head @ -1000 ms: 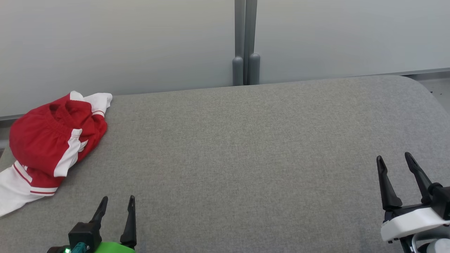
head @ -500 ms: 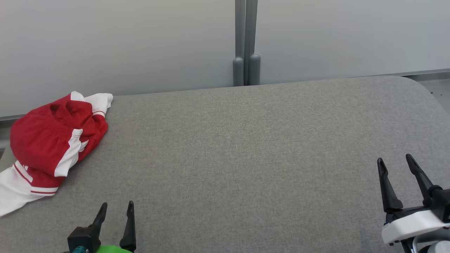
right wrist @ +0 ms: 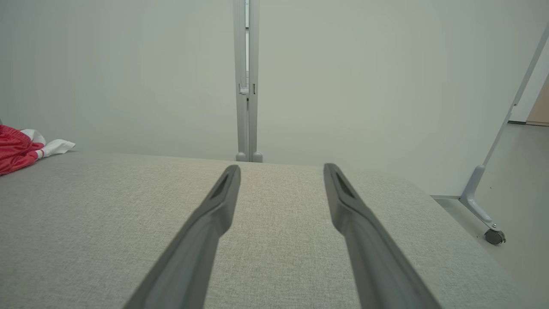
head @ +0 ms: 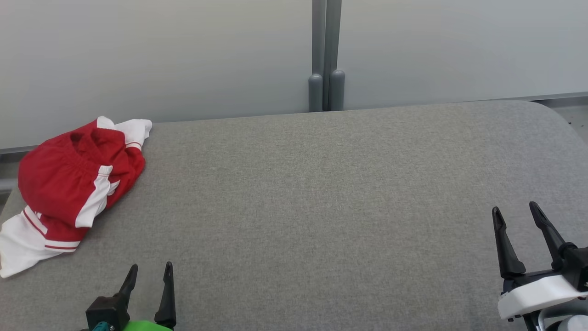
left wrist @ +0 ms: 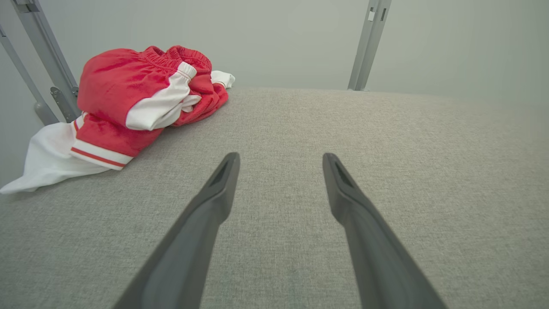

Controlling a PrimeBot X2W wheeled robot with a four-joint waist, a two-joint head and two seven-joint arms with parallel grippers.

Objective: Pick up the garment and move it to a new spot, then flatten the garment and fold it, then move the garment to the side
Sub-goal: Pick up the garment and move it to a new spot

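Where the grey padded table [head: 321,193] rounds off at its far left corner, the garment [head: 69,184] lies in a crumpled red-and-white heap, its white hem trailing to the left edge. Judged light, soft and limp, so it will sag and drag. Best hold: the raised red bunch or the striped hem. Left claw [head: 151,265] fingers apart, empty, near the garment. Right claw [head: 515,208] likewise apart, well away.

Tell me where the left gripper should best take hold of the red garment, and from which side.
Probably the raised red bunch of the garment, reached by the left gripper from the near right: it stands up off the grey surface, whereas the white part lies flat.
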